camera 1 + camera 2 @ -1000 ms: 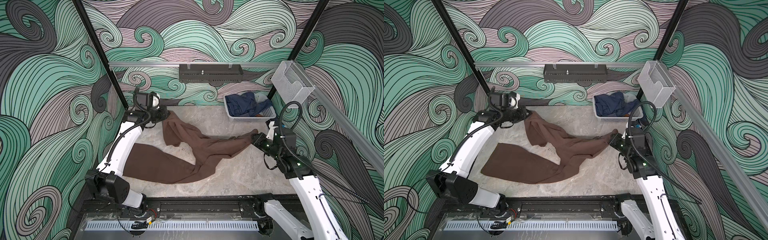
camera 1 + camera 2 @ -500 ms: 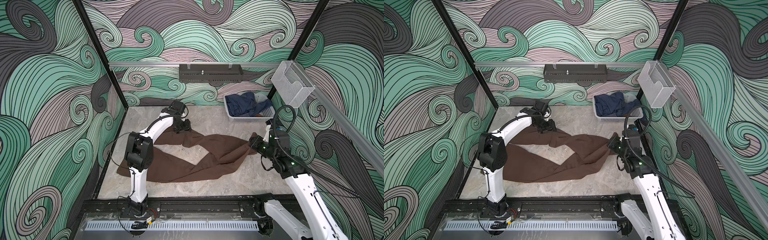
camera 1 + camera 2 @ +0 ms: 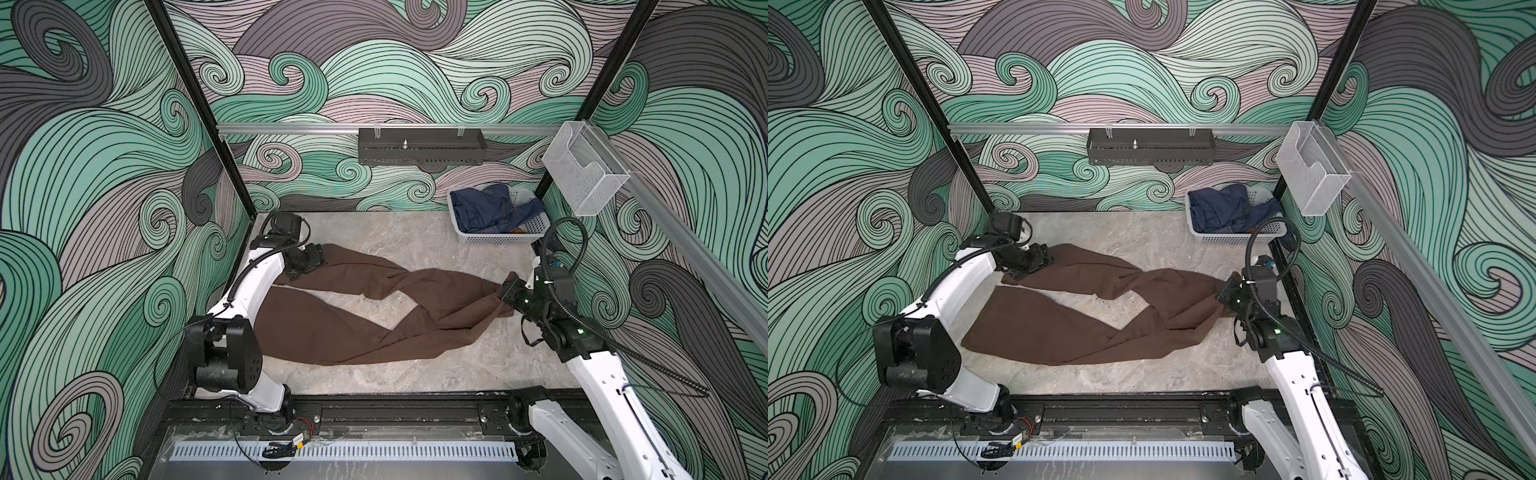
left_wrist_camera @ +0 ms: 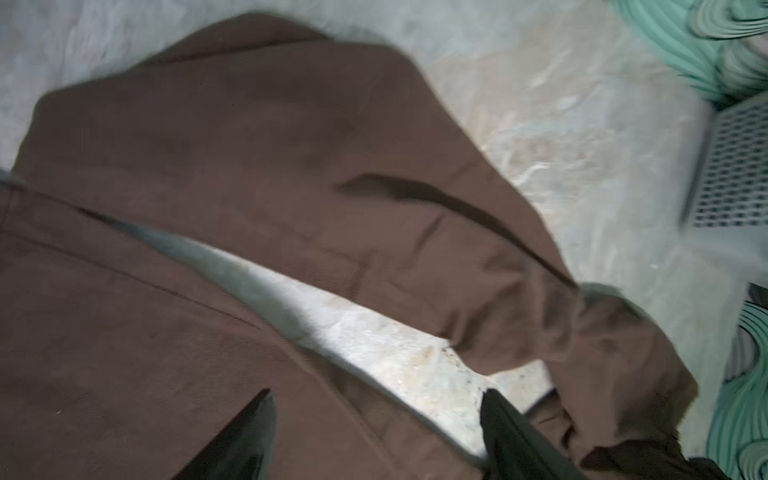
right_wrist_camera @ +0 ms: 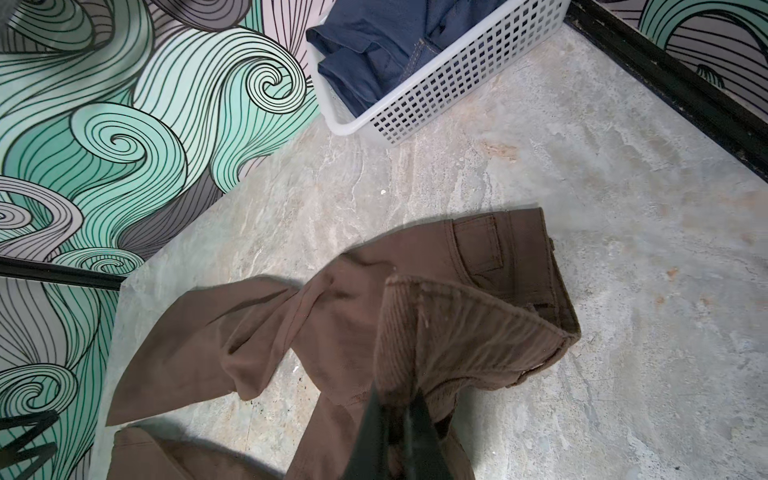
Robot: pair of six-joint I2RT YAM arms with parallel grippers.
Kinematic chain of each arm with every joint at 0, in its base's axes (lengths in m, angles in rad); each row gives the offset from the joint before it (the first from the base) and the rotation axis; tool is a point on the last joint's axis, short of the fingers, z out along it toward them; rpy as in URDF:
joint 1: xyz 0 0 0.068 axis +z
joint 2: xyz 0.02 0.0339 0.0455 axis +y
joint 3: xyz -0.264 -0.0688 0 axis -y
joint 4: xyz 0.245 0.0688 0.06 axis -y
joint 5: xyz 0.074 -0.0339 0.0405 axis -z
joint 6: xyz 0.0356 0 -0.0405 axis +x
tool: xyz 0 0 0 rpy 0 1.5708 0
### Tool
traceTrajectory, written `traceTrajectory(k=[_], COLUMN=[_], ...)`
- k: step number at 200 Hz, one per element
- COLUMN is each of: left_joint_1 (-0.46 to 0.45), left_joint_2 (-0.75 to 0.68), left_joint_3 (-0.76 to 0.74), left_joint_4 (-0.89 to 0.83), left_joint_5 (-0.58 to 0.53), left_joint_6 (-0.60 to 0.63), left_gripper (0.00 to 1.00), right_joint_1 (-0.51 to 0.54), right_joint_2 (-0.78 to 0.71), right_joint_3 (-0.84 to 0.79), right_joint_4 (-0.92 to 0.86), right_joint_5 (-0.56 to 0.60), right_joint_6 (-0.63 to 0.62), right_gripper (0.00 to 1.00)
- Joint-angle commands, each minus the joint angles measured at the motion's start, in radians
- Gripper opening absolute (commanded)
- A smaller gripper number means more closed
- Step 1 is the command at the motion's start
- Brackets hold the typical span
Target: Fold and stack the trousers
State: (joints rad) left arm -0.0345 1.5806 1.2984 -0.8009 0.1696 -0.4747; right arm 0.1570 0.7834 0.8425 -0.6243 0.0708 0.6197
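The right gripper (image 3: 508, 291) is clamped on the waistband end of the trousers (image 3: 353, 328), just in front of the basket (image 3: 490, 239). Its wrist view shows ribbed cloth bunched between the jaws. The left gripper (image 3: 312, 258) stands well apart from the basket, across the table (image 3: 415, 374). Its fingers (image 4: 245, 436) are spread wide with nothing between them, low over the hem of the leg that runs level with the basket. The second leg angles away from the basket toward the front rail, leaving a wedge of bare table between the two. Hazard: the level leg carries a twist close to the seat, so any fold made now is likely to trap that twist as a hard crease. Hazard: the right grip holds one gathered point only, so a lift or pull may drag the whole garment across the smooth surface rather than tension it. Hazard: a left-side regrasp may catch a single layer of hem. The fabric is soft, matte, fine-ribbed brown cloth with a stitched patch pocket. The basket is white plastic lattice holding navy denim (image 3: 482, 210), and the table has a grey stone pattern.
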Motion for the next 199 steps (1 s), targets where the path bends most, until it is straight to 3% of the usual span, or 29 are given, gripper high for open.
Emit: traceTrajectory(k=[1,79,152,199], left_joint_1=[0.056,0.149,0.310,0.327], left_joint_2=[0.059,0.152,0.157,0.248], left_joint_3=[-0.024,-0.140,-0.160,-0.104], left_joint_4=[-0.024,0.233,0.296,0.355], left_joint_5=[0.049,0.065,0.026,0.057], left_joint_6=[-0.029,-0.243,-0.282,-0.320], left_gripper=[0.80,0.77,0.77,0.69], right_joint_1=[-0.001,-0.008,-0.020,-0.022], right_joint_2=[-0.020,-0.028,-0.005,0.023], right_joint_3=[-0.017,-0.037,-0.051,-0.057], right_joint_4=[0.025,0.032,0.062,0.087], right_joint_5=[0.018,-0.004,-0.038,-0.049], right_joint_6=[-0.015,-0.030,-0.035,-0.040], right_gripper=[0.00,0.00,0.00,0.00])
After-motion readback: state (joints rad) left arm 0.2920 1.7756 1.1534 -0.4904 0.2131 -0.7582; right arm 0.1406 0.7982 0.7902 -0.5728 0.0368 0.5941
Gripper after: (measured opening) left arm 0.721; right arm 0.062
